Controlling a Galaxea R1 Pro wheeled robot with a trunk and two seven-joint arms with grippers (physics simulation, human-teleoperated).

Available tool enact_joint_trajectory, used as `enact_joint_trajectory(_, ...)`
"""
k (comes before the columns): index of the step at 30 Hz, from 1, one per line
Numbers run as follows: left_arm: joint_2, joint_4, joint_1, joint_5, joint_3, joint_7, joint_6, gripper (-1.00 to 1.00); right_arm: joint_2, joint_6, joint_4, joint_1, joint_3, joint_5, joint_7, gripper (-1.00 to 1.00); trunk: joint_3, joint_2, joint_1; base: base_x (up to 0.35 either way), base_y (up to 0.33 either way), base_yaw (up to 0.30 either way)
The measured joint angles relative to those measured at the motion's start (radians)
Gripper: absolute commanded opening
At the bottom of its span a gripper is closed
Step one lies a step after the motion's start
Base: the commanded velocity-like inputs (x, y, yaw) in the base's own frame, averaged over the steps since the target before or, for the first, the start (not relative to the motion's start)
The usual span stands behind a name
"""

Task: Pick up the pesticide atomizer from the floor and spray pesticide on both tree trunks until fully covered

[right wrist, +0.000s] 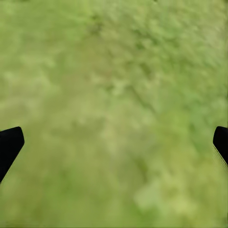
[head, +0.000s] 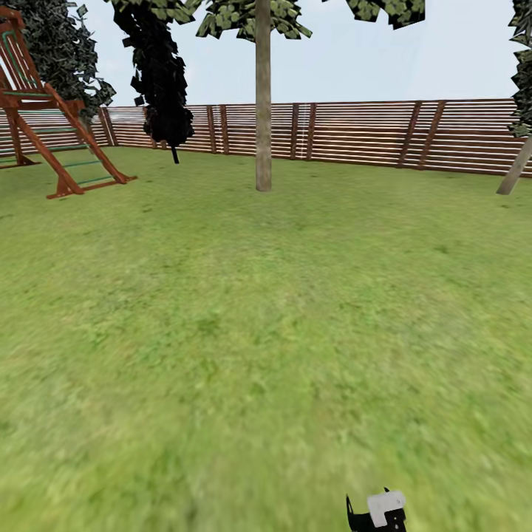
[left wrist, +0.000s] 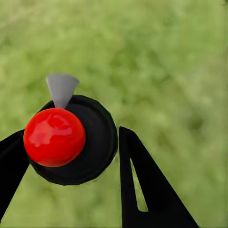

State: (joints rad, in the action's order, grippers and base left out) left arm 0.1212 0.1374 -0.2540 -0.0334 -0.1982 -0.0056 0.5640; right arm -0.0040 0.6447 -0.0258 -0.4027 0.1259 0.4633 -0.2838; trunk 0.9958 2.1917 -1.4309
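Pesticide atomizer point(left wrist: 71, 140): clamped between the left gripper's point(left wrist: 71, 161) fingers, above the grass floor point(left wrist: 180, 71). Right gripper point(right wrist: 114, 147): fingers spread wide, nothing between. Tree trunk point(head: 263, 96): upright ahead, near fence point(head: 355, 133).

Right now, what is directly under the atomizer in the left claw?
Under the pesticide atomizer, held between the left claw's fingers, is blurry green grass. The bottle's round body hides the patch straight beneath it, so anything lying there cannot be seen.

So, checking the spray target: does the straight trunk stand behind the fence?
No, the tree trunk rises from the grass in front of the slatted fence.
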Motion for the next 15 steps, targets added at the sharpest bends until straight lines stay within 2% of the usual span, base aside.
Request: enact_joint_trajectory(15,0.0,0.0,0.0,0.0,0.0,0.0,0.0,-1.0,0.0,0.0,0.0,0.0,0.0,0.0,0.0,1.0,0.0,0.0,0.0,0.336,0.0,0.0)
